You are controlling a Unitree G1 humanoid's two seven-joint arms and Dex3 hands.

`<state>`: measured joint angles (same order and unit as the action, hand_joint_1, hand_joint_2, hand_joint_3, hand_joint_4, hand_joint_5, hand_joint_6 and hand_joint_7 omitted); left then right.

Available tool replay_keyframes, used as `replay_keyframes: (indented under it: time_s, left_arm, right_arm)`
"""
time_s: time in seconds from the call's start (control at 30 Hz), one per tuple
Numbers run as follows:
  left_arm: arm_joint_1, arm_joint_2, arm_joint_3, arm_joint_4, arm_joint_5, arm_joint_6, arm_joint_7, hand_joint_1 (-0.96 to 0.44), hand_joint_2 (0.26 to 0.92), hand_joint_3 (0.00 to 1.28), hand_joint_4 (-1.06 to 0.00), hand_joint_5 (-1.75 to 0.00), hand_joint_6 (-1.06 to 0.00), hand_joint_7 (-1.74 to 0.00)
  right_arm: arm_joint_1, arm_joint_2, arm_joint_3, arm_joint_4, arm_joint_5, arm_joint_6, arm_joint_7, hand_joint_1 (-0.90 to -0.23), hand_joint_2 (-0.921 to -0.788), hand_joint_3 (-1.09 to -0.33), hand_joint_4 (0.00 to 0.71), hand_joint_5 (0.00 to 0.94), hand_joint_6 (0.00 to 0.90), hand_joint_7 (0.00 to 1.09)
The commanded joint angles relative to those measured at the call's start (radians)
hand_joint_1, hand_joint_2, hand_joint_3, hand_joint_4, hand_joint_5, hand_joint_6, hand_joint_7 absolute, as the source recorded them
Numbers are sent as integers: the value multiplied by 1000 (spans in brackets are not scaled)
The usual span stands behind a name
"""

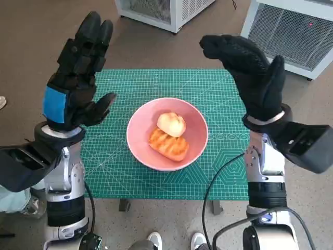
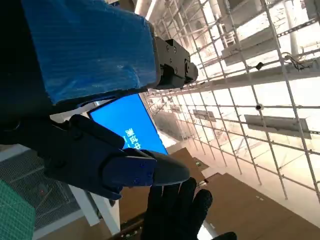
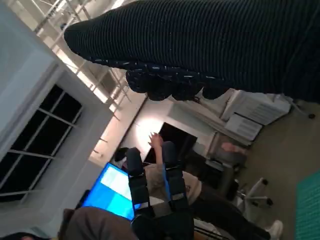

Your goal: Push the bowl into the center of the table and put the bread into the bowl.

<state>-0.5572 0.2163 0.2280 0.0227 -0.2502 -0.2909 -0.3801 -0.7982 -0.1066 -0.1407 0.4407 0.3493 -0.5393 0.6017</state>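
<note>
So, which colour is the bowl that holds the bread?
The bowl is pink, and the head view shows it best.

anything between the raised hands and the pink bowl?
Nothing visible. The left hand and right hand are raised either side of the pink bowl, open air between. Both bread pieces already lie inside it.

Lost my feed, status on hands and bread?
Left hand and right hand raised, open, holding nothing. Two bread pieces in pink bowl, mid-mat. Nothing in the way.
</note>
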Motion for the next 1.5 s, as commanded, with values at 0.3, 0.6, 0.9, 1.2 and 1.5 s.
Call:
replay_keyframes:
  time_s: [0.3,0.6,0.9,1.2,1.5]
  left_arm:
    - [16,19,-12,-10,-24,-13,-4,-727,921,376,-146,-7,-189,-52]
    - [16,20,-22,-4,-25,-21,-2,-721,921,373,-140,-3,-183,-51]
    - [15,13,-29,11,-29,-34,-3,-706,921,359,-143,-3,-182,-53]
    - [15,-8,-47,5,-14,-37,23,-702,921,351,-152,-7,-164,-45]
    - [16,-20,-62,-1,13,-49,62,-689,921,351,-138,0,-131,-29]
  right_arm:
    - [8,-11,1,8,-13,4,-26,-671,-921,-854,171,18,-1,612]
    - [6,-18,-1,5,-25,6,-49,-677,-921,-846,176,18,-1,616]
    - [8,-28,1,0,-32,7,-57,-696,-921,-832,179,18,-1,619]
    - [4,-34,3,-9,-35,14,-64,-697,-921,-828,180,17,-1,624]
    - [4,-39,6,-18,-38,8,-67,-689,-921,-822,185,17,-1,629]
